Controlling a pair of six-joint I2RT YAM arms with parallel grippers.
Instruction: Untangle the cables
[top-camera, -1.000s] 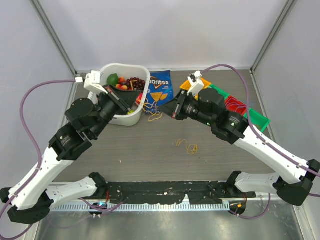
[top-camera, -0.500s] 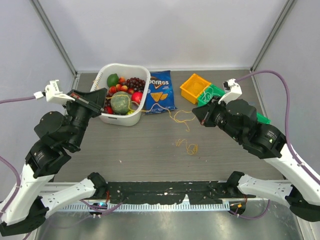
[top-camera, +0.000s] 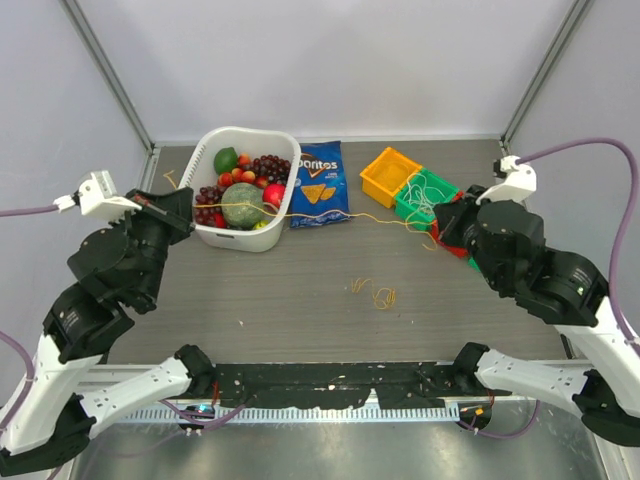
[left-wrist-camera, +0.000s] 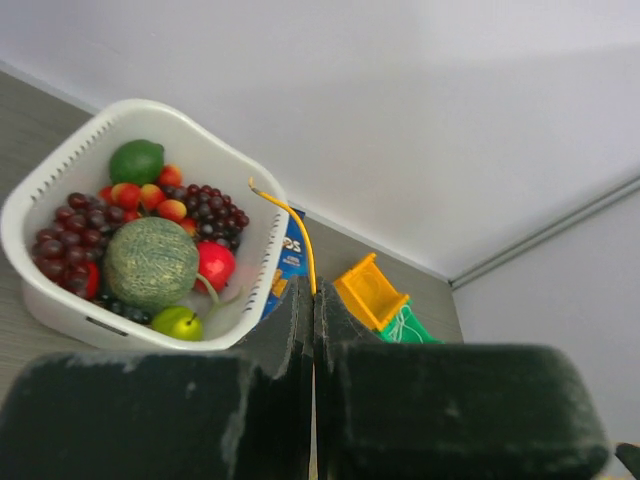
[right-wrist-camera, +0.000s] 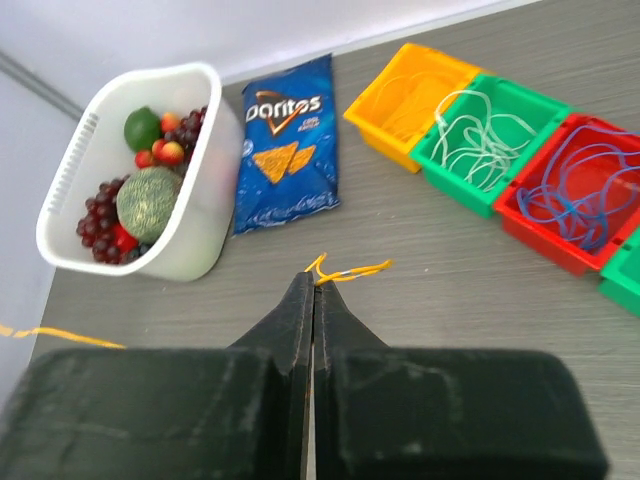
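Across the grey table (top-camera: 300, 330), a thin yellow cable (top-camera: 345, 214) now stretches taut between two robot arms.
Slack a second ago, it spans the white plastic fruit basket (top-camera: 262, 240) and blue chip bag (top-camera: 320, 185). The left gripper (top-camera: 182, 206) and right gripper (top-camera: 444, 222) each pinch an end, seemingly clear of the small orange cable coil (top-camera: 376, 292).

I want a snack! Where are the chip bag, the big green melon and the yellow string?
chip bag (top-camera: 320, 185), top view, middle of its blue front.
melon (top-camera: 240, 204), top view, its round top.
yellow string (left-wrist-camera: 308, 250), left wrist view, its curved middle stretch.
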